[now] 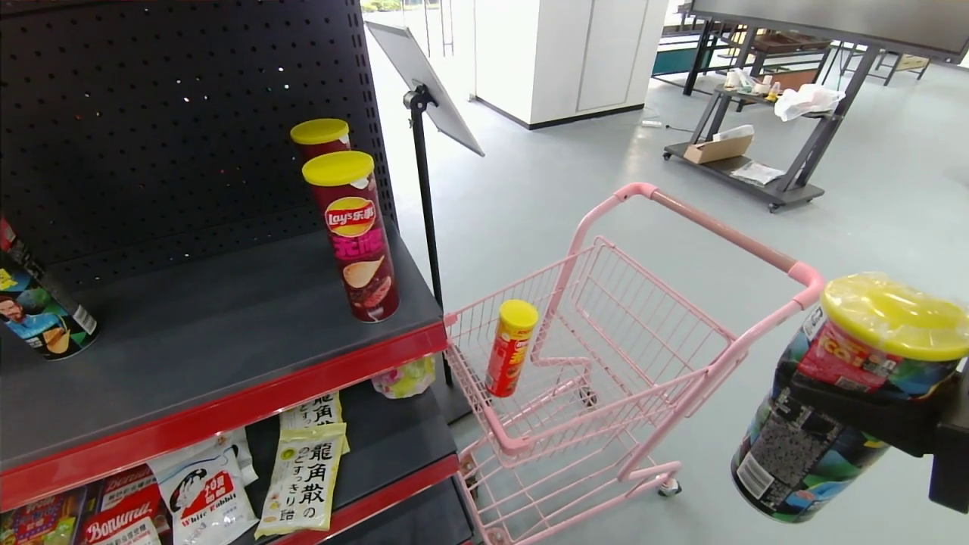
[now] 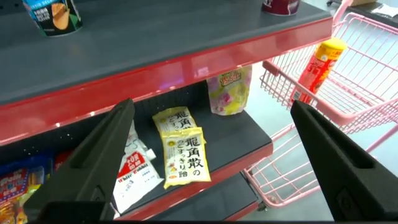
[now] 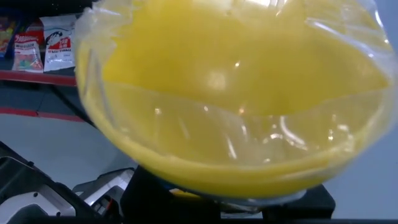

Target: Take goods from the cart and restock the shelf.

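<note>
My right gripper (image 1: 870, 409) is shut on a chip can (image 1: 840, 401) with a yellow lid (image 3: 236, 93), held tilted in the air to the right of the pink cart (image 1: 643, 318). A small red can with a yellow lid (image 1: 511, 348) stands inside the cart basket and appears again as the small can (image 2: 317, 62). Two dark red chip cans (image 1: 352, 235) stand on the grey shelf (image 1: 189, 341), one behind the other. Another can (image 1: 38, 310) sits at the shelf's left. My left gripper (image 2: 211, 162) is open in front of the lower shelf, its fingers (image 2: 93, 162) wide apart.
Snack bags (image 1: 303, 473) lie on the lower shelf, with a small yellow-green bag (image 2: 229, 90) near its end. A tilted sign on a black pole (image 1: 424, 197) stands between shelf and cart. A trolley rack (image 1: 749, 151) is far behind on open grey floor.
</note>
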Controlling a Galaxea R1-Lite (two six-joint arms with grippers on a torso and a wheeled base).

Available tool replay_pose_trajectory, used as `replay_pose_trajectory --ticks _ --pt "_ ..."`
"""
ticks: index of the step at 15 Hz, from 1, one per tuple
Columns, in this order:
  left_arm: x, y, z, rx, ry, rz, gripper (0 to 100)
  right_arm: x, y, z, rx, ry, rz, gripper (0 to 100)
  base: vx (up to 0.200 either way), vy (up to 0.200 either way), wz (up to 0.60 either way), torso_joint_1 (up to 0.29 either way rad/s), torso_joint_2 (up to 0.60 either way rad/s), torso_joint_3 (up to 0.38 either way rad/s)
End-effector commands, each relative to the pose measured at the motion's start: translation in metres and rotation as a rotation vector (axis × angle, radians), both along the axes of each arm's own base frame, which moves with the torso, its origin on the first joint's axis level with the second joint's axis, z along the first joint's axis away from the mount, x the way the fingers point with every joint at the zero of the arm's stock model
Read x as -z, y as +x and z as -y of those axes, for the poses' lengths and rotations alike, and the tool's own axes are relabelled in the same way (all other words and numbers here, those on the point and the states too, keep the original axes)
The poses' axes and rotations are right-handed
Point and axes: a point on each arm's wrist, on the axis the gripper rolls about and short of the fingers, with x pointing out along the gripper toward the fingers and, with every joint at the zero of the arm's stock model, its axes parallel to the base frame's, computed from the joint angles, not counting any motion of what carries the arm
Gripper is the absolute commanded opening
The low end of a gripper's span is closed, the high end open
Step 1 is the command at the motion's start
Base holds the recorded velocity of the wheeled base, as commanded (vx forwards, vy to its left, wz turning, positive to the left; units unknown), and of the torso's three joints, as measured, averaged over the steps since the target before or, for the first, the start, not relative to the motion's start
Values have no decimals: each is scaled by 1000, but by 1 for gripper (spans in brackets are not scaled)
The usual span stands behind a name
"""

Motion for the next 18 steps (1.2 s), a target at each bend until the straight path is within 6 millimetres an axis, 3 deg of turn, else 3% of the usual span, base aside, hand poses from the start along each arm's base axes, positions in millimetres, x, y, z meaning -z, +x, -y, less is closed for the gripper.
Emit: replay_pose_trajectory --ticks 1,12,18 --pt "0 0 0 0 0 -2 100 4 3 -1 1 -14 -21 0 0 0 0 46 -105 -51" --pt "0 0 0 0 -3 -3 100 7 6 -3 -1 -26 -37 0 0 0 600 7 -5 -6" --pt "0 0 0 -1 0 -2 100 10 8 -4 -14 -51 -38 0 0 0 0 0 0 0"
